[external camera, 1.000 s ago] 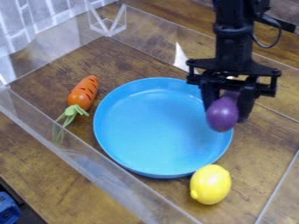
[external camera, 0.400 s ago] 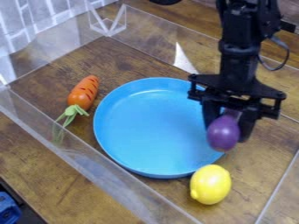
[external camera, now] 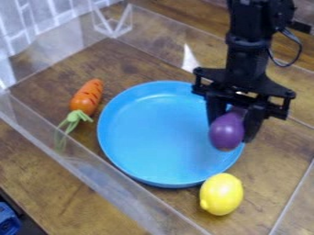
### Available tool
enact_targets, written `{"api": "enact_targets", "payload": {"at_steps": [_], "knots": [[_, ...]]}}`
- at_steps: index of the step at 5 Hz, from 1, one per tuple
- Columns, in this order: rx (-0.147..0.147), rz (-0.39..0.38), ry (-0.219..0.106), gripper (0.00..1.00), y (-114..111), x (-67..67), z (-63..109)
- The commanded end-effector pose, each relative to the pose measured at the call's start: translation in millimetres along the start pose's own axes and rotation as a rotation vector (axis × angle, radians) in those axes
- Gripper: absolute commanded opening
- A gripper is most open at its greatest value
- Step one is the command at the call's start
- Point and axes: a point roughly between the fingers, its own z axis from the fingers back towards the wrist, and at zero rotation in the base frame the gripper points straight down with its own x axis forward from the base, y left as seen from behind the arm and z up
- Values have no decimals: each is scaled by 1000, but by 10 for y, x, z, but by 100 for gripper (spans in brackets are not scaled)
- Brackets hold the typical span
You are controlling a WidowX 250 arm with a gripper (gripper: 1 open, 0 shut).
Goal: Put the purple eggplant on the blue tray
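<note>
Camera view: you are looking down at an angle onto a wooden table (external camera: 135,55) bounded by clear plastic walls (external camera: 73,32).

1. Locate the hand (external camera: 233,126). It hangs from a black arm that enters from the top right and points straight down. Its two black fingers (external camera: 254,121) stand partly apart, one on each side of the purple eggplant (external camera: 226,132), and they grip it between them.

2. Locate the purple eggplant. It is a small, glossy, dark-purple oval held upright in the hand. It sits over the right part of the blue tray (external camera: 153,138), just inside the right rim. You cannot tell from this view whether its lower end touches the tray surface or hangs just above it.

3. Locate the blue tray. It is a large, round, bright-blue plate with a shallow raised rim, lying flat near the middle of the table. Its inner surface is bare apart from the area under the hand.

4. Note the other items. An orange carrot (external camera: 86,96) with a green top lies on the table just beside the left rim of the tray, outside it. A yellow lemon (external camera: 221,194) rests on the table next to the tray's lower right rim, also outside it and below the hand in the picture.
</note>
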Motion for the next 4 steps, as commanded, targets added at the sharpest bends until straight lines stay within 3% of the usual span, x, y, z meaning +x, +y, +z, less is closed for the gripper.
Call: {"api": "enact_targets", "payload": {"at_steps": [1,2,4], "knots": [[-21,-57,-95,0,70,27,443],[-16,-94,-90,0,196,13,498],[-20,-121,-81,0,273,45,397]]}}
